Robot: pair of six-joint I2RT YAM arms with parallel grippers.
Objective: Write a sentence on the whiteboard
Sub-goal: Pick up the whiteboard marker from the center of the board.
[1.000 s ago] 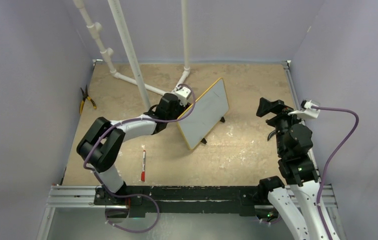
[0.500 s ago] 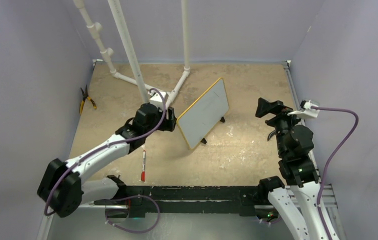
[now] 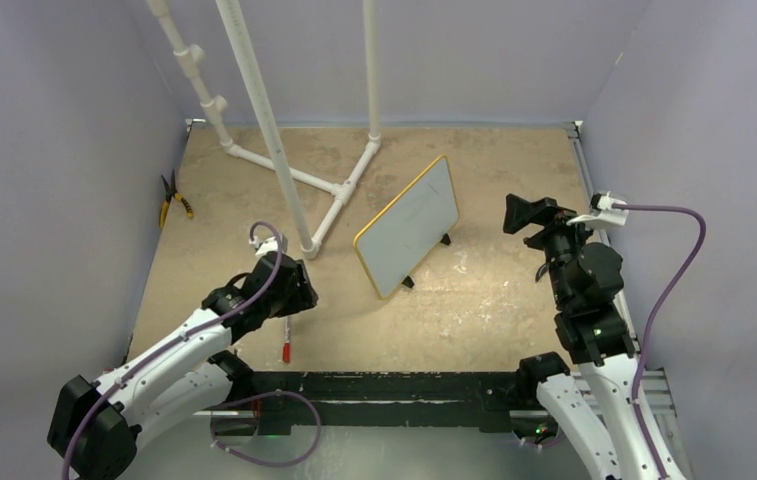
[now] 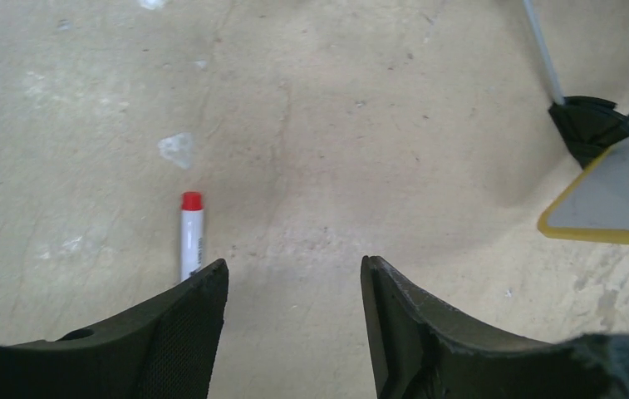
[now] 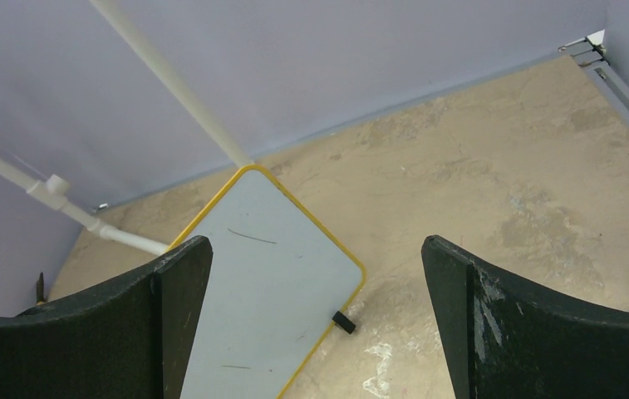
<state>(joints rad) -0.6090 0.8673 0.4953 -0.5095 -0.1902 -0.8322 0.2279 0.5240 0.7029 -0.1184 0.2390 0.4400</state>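
One whiteboard (image 3: 407, 240) stands tilted, long axis running near-left to far-right.

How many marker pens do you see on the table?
1. The marker lies flat, its far end under the open left gripper, with its red cap pointing away from it. No others show, though an arm could hide one.

The left arm has drawn back from the left edge of the small yellow-framed whiteboard (image 3: 409, 225), swinging toward 7 o'clock across the beige tabletop (image 3: 474, 300). The black two-finger left hand (image 3: 292, 287) now sits over the far end of the red-tipped white marker (image 3: 286, 338). The black right hand (image 3: 524, 213) has edged slightly toward 9 o'clock.
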